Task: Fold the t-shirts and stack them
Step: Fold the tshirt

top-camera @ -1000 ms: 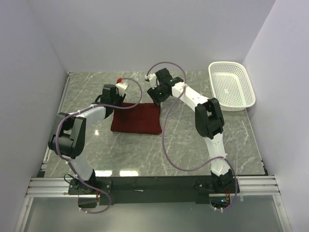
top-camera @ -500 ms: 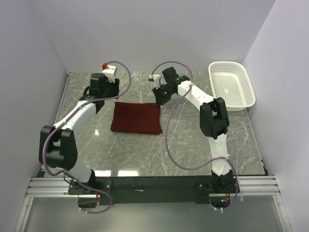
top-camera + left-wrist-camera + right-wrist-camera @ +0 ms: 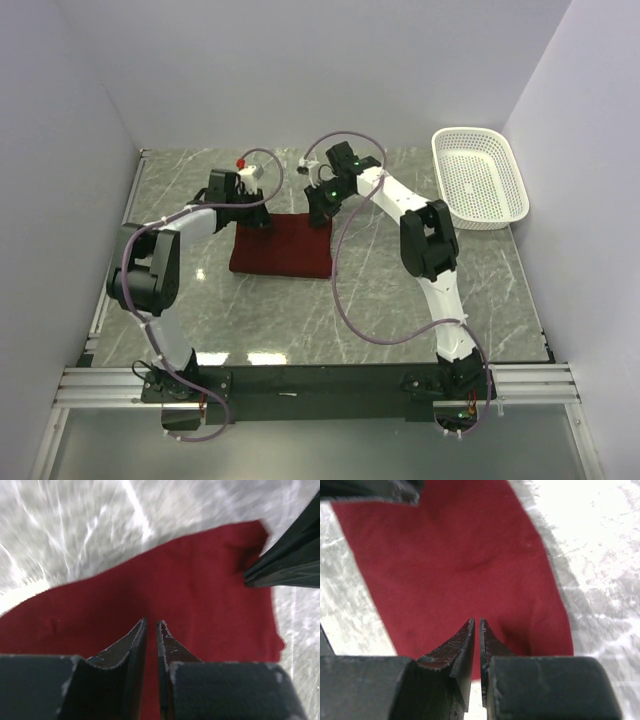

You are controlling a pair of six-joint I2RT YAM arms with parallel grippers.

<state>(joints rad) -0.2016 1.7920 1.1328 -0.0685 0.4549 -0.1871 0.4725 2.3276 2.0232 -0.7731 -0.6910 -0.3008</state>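
The dark red t-shirt (image 3: 283, 247) lies folded into a flat rectangle on the marble table (image 3: 380, 290). My left gripper (image 3: 254, 214) hovers at its back left corner, jaws nearly together, nothing between them. My right gripper (image 3: 318, 208) is at the back right corner, equally closed and empty. In the left wrist view the left gripper (image 3: 151, 624) points over the t-shirt (image 3: 190, 590), with the right gripper's finger (image 3: 290, 555) at the far edge. From the right wrist, the right gripper (image 3: 477, 621) sits just above the t-shirt (image 3: 455, 555).
A white mesh basket (image 3: 480, 180) stands at the back right of the table. White walls close in the left, back and right sides. Purple cables loop off both arms above the table.
The left arm swung out to the back left, then returned to the shirt's back left corner. The right gripper lifted back slightly and came down again. Both sets of jaws have closed.
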